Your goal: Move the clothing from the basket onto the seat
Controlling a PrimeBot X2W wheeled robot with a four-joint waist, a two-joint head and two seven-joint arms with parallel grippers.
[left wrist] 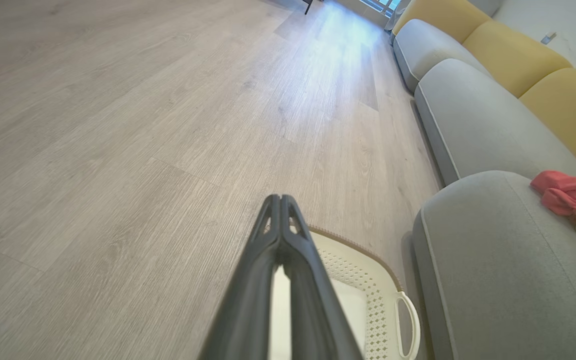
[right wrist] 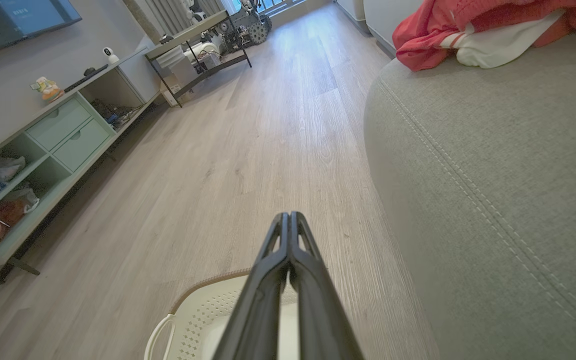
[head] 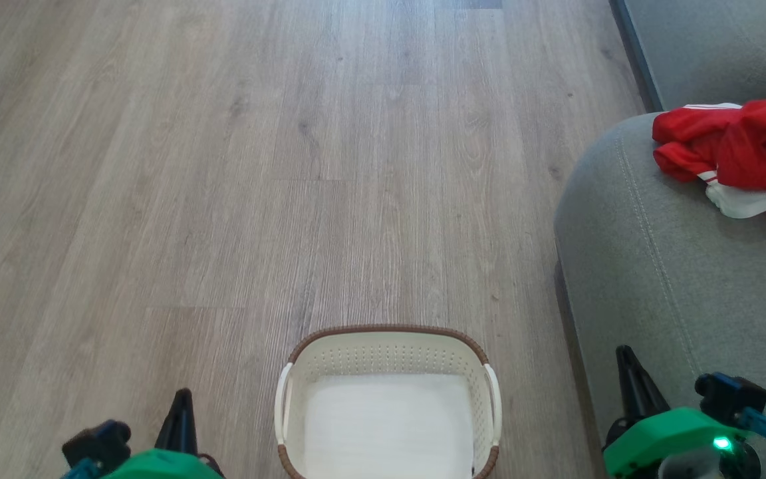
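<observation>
The red and white clothing (head: 735,150) lies bunched on the grey seat (head: 675,279) at the right; it also shows as clothing (left wrist: 575,202) and clothing (right wrist: 473,30) in the wrist views. The cream basket (head: 388,346) stands on the floor at the bottom centre, holding just its white liner. My left gripper (head: 182,399) hangs shut and holds nothing to the basket's left; its fingertips (left wrist: 280,200) meet above the bare floor. My right gripper (head: 624,356) is shut too, holding nothing, over the seat's front edge, with the basket (right wrist: 198,305) to its left.
Wood floor (head: 256,166) stretches ahead and to the left. A dark strip of sofa base (head: 636,53) runs at the top right. More grey cushions and yellow back cushions (left wrist: 513,55) line the sofa. A low shelf unit (right wrist: 53,145) with drawers stands along the left wall.
</observation>
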